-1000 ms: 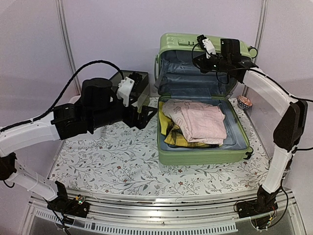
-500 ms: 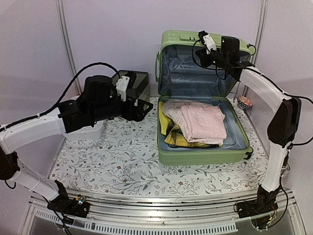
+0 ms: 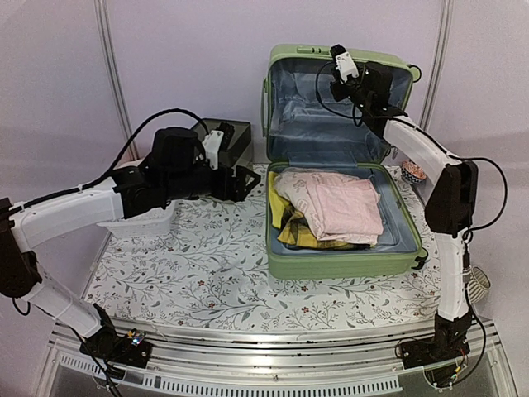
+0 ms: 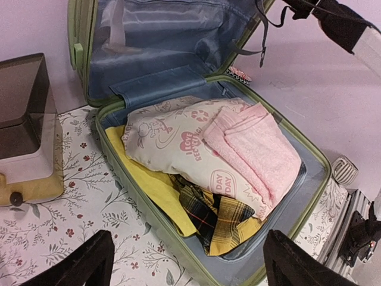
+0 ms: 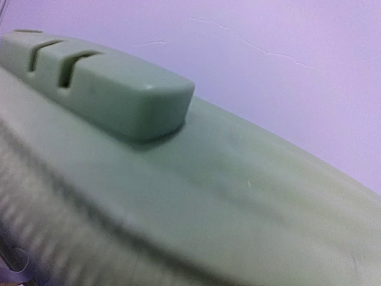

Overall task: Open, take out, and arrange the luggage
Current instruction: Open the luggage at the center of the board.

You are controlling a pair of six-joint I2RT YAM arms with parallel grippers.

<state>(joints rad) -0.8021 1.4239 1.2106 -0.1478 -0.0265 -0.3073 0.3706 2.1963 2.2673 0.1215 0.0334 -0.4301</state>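
Observation:
The light-green luggage [image 3: 331, 263] lies open on the table, its lid [image 3: 322, 116] standing upright with the pale blue lining facing me. Inside are folded clothes: a pink piece [image 3: 343, 207], a white printed one [image 4: 178, 140] and a yellow plaid one [image 4: 229, 220]. My right gripper [image 3: 340, 87] is up at the lid's top edge; the right wrist view shows only the green shell [image 5: 208, 196] and a raised block [image 5: 119, 95], no fingers. My left gripper [image 4: 190, 268] hovers left of the luggage rim [image 4: 110, 149], open and empty.
A box with a dark lid [image 3: 235, 136] stands at the back left, by the left arm. A small patterned bowl [image 3: 413, 172] sits right of the luggage. A floral cloth [image 3: 207, 265] covers the table. The wall is close behind the lid.
The right gripper has risen and pushed the lid from tilted to upright. The left arm has moved slightly toward the back and down, and its jaws have narrowed slightly.

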